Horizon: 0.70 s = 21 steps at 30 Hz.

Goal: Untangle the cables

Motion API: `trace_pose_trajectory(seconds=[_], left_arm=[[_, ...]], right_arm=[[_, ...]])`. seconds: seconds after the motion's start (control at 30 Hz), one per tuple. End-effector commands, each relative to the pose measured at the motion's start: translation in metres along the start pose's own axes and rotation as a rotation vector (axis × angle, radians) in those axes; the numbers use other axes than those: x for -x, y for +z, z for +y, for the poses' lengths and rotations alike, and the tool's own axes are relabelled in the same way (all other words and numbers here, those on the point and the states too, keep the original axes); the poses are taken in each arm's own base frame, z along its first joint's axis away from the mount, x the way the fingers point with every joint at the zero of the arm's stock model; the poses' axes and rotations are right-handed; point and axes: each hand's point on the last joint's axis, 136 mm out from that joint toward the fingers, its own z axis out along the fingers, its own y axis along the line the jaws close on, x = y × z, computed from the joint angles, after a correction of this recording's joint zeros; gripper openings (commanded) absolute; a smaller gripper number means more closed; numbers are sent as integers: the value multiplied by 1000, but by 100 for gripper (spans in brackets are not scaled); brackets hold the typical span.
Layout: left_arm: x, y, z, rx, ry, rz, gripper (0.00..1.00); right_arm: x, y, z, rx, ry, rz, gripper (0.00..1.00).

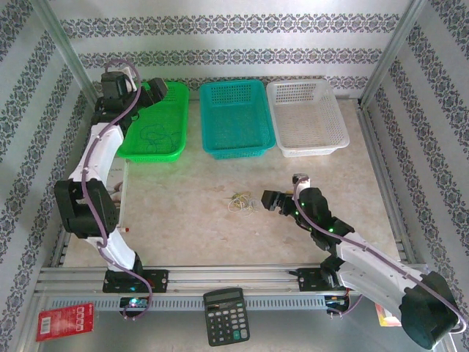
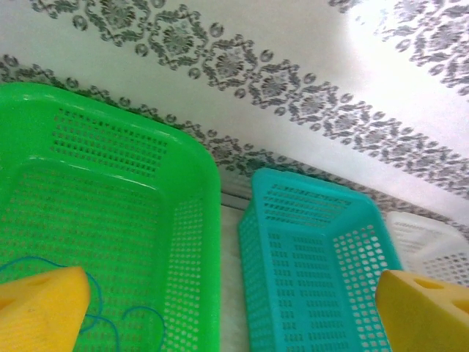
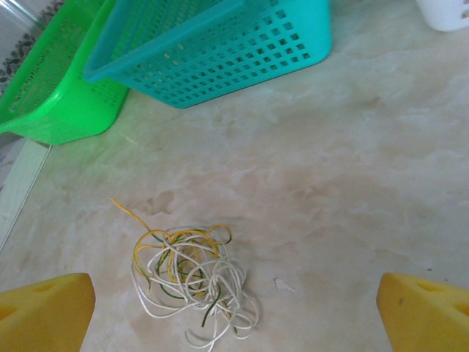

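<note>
Overhead and wrist views of the two-arm cell. You see the cables [image 1: 240, 203], a small clump of yellowish, pale and dark curly strands. They lie on the bare worktop [image 1: 183, 213] near its middle, in front of the teal basket [image 1: 233, 152] and well apart from it. Your right end effector [image 1: 272, 199] sits low just beside the clump, on its right in the overhead view, and faces it. In its wrist view the yellow pads [image 3: 44, 312] stand wide apart with nothing between them, so it is open and holds nothing. The clump lies ahead of the gap, nearer the pad at the left of that view, touching neither. Your left end effector [image 1: 155, 91] is over the far end of the green basket [image 1: 150, 156]; its pads also stand wide apart, open and empty. Below it a thin blue strand [image 2: 110, 323] lies looped on the green basket's floor. The white basket [image 1: 311, 150] stands just right of the teal one. A calculator [image 1: 226, 315] and a red packet [image 1: 64, 321] lie at the near edge, by the arm bases.
</note>
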Motion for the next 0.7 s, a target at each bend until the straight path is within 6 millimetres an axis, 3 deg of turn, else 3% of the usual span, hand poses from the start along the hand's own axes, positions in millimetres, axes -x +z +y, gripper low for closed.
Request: trace_pose_trajectory(seconds=[0.0,0.13,0.23,0.5,0.67], left_arm=[[0,-28,-39,-110,-20,1,100],[-29,-43,-63,-171,-15,48,100],[-63,-57,-80,-207,-6,91,100],[-175,-93,-108,-262,26,243,100],[-246,-101,-108,-238,81,352,96]], right_arm=[[0,-1,-7,-25,24,-5,98],[-4,0,3,31,15,36,97],[-9,2,10,70,13,73,91],[-30,13,22,128,-11,215,69],[-27,18,24,123,-15,221,65]])
